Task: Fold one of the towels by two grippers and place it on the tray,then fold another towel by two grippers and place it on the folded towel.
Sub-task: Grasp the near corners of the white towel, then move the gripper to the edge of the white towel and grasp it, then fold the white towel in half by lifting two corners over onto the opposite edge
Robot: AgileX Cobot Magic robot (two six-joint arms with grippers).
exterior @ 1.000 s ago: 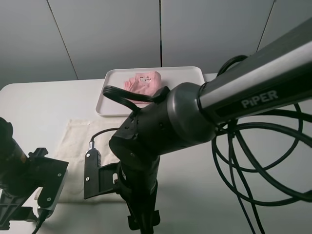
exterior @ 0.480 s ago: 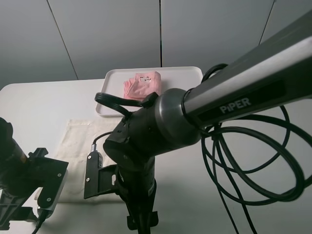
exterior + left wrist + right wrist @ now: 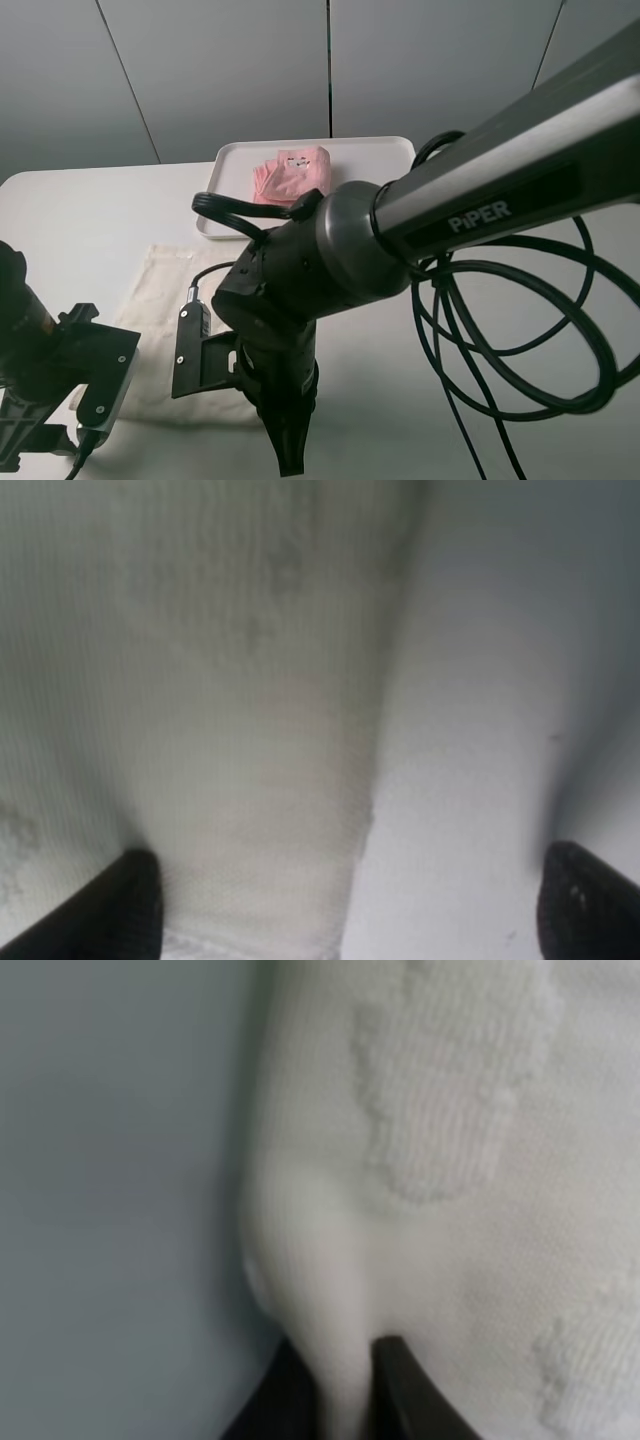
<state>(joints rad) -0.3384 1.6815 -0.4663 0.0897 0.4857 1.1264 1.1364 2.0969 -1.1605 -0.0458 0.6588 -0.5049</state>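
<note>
While the right gripper is pressed together on a thin raised ridge of the cream, off-white terry cloth towel, the left gripper hangs with its black fingertips spread wide and nothing between them, one tip over the cloth and the other over the bare white tabletop, so the towel's edge runs between them. That mismatch is the main hazard: if the right arm lifts before the left has any hold, the cloth would likely rise from one corner only, drag across the table and twist, and the fold would come out crooked. The right pinch itself looks shallow, taking only a narrow pleat close to the towel's border, and soft terry could slide out of it under the weight of the hanging cloth. On the left, closing from this straddling stance may catch just a sliver of the edge, or scrape the table and miss the fabric altogether. The pale pink terry cloth towel lies folded on the flat white rectangular plastic tray at the far side of the table, well apart from the cream towel. A lopsided carry toward it could brush the pink bundle, nudge it open or push it toward the rim. Loops of black cable hang from the right arm over the table and might snag or sweep something during a wide swing.
</note>
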